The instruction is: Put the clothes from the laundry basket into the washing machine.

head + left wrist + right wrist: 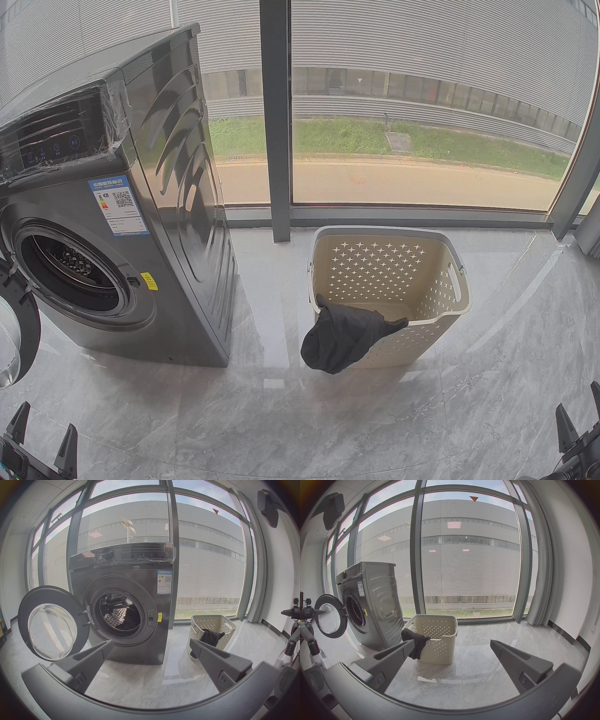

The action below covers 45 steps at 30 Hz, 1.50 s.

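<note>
In the head view the dark garment (342, 337) hung limp over the near rim of the laundry basket (375, 269), centre frame: soft and light, I judged, best pinched at its bunched fold. Left wrist view: left gripper (150, 642) gaped wide, empty. Right wrist view: right gripper (450, 642) likewise

Bright, even daylight from the window wall (406, 125) behind the washing machine (181, 187) and laundry basket (381, 231). Shadows soft, faint. Glossy floor (312, 425) carries pale window glare beside the machine; film on the control panel (56, 137) glints. Drum (72, 272) dark inside; the black garment (344, 337) shows little fold detail. Wrist views fisheye: window frames (416, 558) bow, corners vignette black. Ceiling lights (454, 524) mirrored in the glass there.
</note>
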Tool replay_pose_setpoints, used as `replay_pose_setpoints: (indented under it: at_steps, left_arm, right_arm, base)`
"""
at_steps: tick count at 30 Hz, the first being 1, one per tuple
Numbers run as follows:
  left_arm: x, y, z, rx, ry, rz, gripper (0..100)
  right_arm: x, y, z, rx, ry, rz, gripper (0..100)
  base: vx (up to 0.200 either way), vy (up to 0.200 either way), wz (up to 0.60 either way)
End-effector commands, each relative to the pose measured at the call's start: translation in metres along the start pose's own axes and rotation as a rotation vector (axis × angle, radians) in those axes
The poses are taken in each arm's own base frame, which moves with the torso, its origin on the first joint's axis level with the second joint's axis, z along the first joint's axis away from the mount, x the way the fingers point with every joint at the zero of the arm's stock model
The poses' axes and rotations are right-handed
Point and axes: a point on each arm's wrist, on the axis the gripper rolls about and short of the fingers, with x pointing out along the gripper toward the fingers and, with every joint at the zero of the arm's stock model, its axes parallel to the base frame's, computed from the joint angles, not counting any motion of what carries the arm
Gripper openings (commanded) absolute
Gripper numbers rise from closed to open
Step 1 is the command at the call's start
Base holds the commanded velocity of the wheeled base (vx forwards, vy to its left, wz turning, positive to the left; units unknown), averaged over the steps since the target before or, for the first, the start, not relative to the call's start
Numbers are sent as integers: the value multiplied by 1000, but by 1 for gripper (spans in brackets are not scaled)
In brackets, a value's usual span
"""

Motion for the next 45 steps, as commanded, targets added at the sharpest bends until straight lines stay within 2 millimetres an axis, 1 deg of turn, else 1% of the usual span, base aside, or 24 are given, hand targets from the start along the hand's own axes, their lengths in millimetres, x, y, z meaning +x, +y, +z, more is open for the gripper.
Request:
replay_pose_setpoints:
  at_steps: [1,10,11,13,14,15,17,20,22,23,24,25,28,29,30,31,32,34,36,37,38,39,41,45]
  left_arm:
    - [0,0,-5,1,2,-1,100]
    - [0,0,-5,1,2,1,100]
    - [0,0,-5,1,2,1,100]
    - [0,0,-5,2,2,1,100]
    - [0,0,-5,2,2,1,100]
    - [0,0,-5,5,4,-1,100]
    - [0,0,-5,7,4,-1,100]
    - [0,0,-5,8,4,-1,100]
    - [0,0,-5,8,4,-1,100]
    - [0,0,-5,8,4,-1,100]
    - [0,0,-5,8,4,-1,100]
    - [0,0,-5,8,4,-1,100]
    - [0,0,-5,7,4,-1,100]
    - [0,0,-5,7,4,-1,100]
    - [0,0,-5,7,4,-1,100]
    - [0,0,-5,7,4,-1,100]
    - [0,0,-5,1,2,-1,100]
    - [0,0,-5,-1,4,-2,100]
    - [0,0,-5,1,6,-2,100]
    - [0,0,-5,1,5,-1,100]
    - [0,0,-5,-1,6,-2,100]
    - [0,0,-5,-1,6,-2,100]
    - [0,0,-5,1,6,-2,100]
    - [0,0,-5,1,4,-1,100]
  right_arm:
    - [0,0,-5,5,1,-7,100]
    - [0,0,-4,-5,-9,12,100]
    - [-2,1,3,-11,-42,35,100]
    - [-11,2,31,-8,-159,93,100]
    - [-13,2,35,-7,-174,102,100]
    - [-16,3,52,6,-194,153,100]
    - [-3,5,66,21,-80,212,100]
    - [24,7,73,43,89,307,100]
    - [56,8,76,73,243,386,100]
    - [69,9,76,86,296,413,100]
    - [72,9,75,88,309,424,100]
    - [95,13,70,98,399,483,100]
    - [124,25,61,111,518,573,100]
    - [127,27,60,111,529,581,100]
    - [144,34,50,127,568,609,100]
    - [148,36,47,130,577,614,100]
    - [157,40,39,135,592,626,100]
    - [169,49,28,124,601,656,100]
    - [178,57,16,113,610,640,100]
    - [179,57,15,113,611,638,100]
    - [185,64,4,109,629,614,100]
    - [188,67,-1,112,639,608,100]
    - [191,74,-8,127,648,600,100]
    - [197,88,-16,161,654,595,100]
  base:
    - [0,0,0]
    - [0,0,0]
    - [0,0,0]
    - [0,0,0]
    - [0,0,0]
    - [0,0,0]
    - [0,0,0]
    - [0,0,0]
    - [0,0,0]
    - [0,0,0]
    - [0,0,0]
    - [0,0,0]
    - [0,0,0]
    - [0,0,0]
    - [0,0,0]
    - [0,0,0]
    - [0,0,0]
    - [100,0,0]
    - [200,0,0]
    - [200,0,0]
    - [200,0,0]
    - [0,0,0]
    - [0,0,0]
    - [0,0,0]
